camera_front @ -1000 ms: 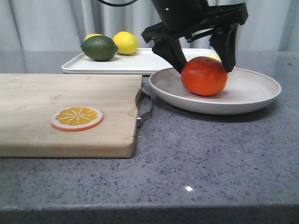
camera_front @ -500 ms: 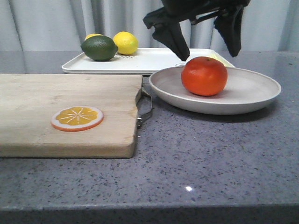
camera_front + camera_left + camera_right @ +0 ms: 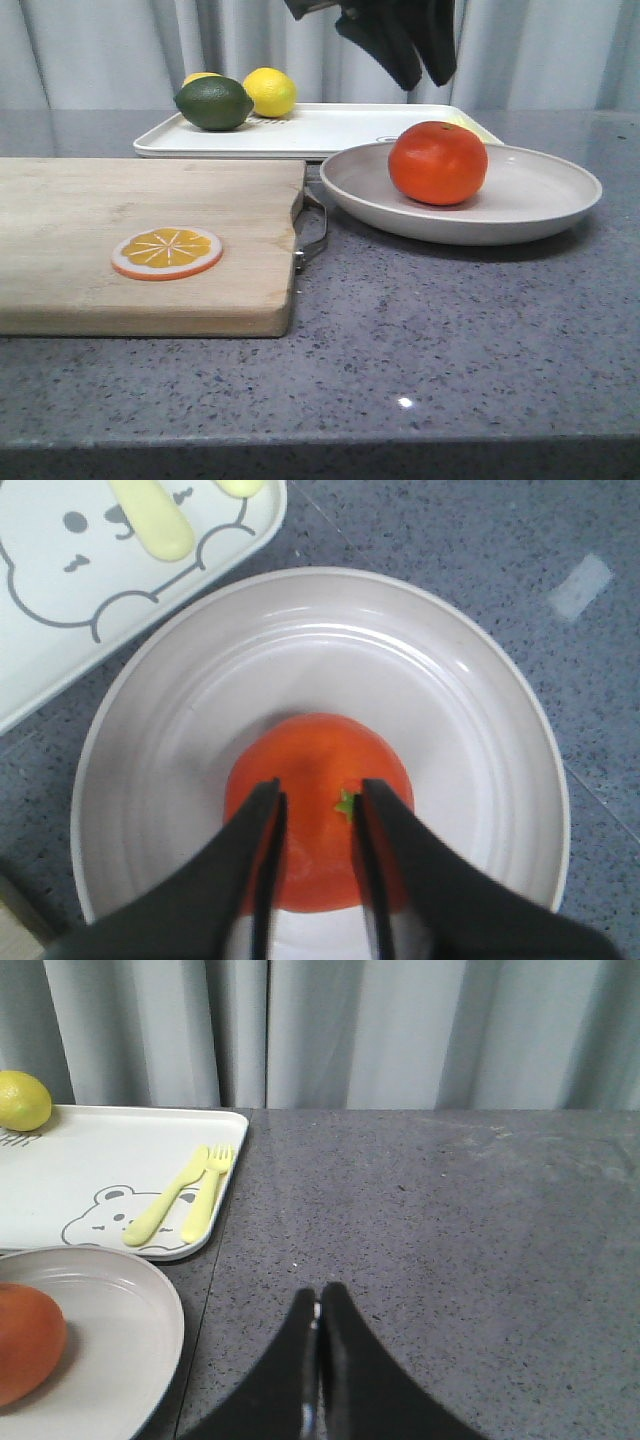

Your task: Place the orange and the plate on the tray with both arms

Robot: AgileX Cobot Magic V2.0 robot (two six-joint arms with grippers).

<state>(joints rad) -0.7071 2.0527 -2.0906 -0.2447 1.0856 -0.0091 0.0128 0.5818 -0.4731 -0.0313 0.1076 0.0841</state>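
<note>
The orange (image 3: 438, 163) sits in the beige plate (image 3: 540, 195) on the grey table, just in front of the white tray (image 3: 320, 130). My left gripper (image 3: 428, 80) hangs well above the orange, empty, its jaws a narrow gap apart. In the left wrist view the gripper (image 3: 320, 785) looks straight down on the orange (image 3: 310, 750), the plate (image 3: 300, 640) and a tray corner (image 3: 60, 610). My right gripper (image 3: 318, 1292) is shut and empty over bare table beside the plate (image 3: 110, 1330). The orange (image 3: 25, 1345) and tray (image 3: 100, 1160) show there too.
A wooden cutting board (image 3: 140, 230) with a metal handle lies at the left and carries an orange slice (image 3: 167, 252). A lime (image 3: 213, 102) and a lemon (image 3: 268, 92) sit on the tray's far left. A yellow fork and knife (image 3: 190, 1205) lie on the tray.
My left gripper, which stood wide open around the orange, has risen clear above it and its jaws have narrowed. The orange stays in the plate.
</note>
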